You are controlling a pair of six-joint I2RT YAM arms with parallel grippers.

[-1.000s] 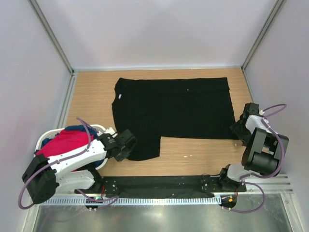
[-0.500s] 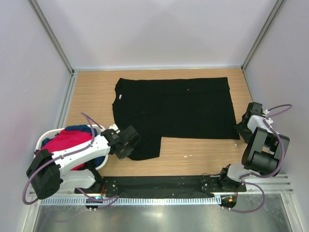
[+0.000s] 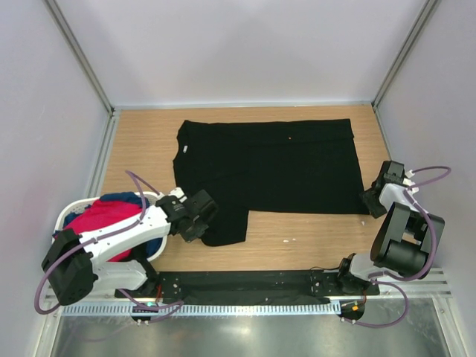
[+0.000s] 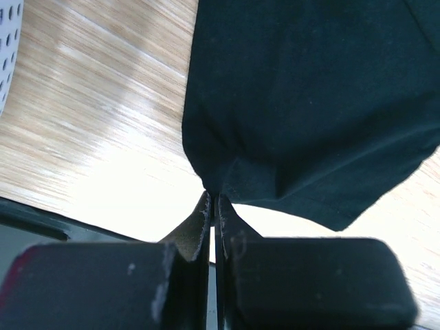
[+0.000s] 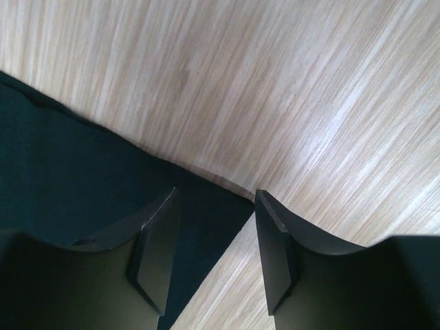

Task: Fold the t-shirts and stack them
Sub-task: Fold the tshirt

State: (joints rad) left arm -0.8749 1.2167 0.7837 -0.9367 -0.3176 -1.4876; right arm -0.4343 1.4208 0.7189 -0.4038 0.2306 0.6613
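A large black t-shirt (image 3: pixel 268 167) lies spread flat on the wooden table, its small white neck label (image 3: pixel 184 151) at the left. My left gripper (image 3: pixel 199 220) is shut on the shirt's near left sleeve; the left wrist view shows the black cloth (image 4: pixel 309 103) pinched between the fingertips (image 4: pixel 203 210). My right gripper (image 3: pixel 370 199) is open over the shirt's near right corner (image 5: pixel 206 213), one finger on each side of it. A red/pink shirt (image 3: pixel 104 218) and a blue one (image 3: pixel 119 198) lie in the white basket (image 3: pixel 67 212).
The basket stands at the near left beside the left arm. Metal frame posts and grey walls enclose the table. A black strip (image 3: pixel 245 281) runs along the near edge between the arm bases. A small white speck (image 3: pixel 289 240) lies on the wood.
My left gripper has moved a little right and up onto the sleeve edge. My right gripper has shifted slightly toward the shirt's near right corner.
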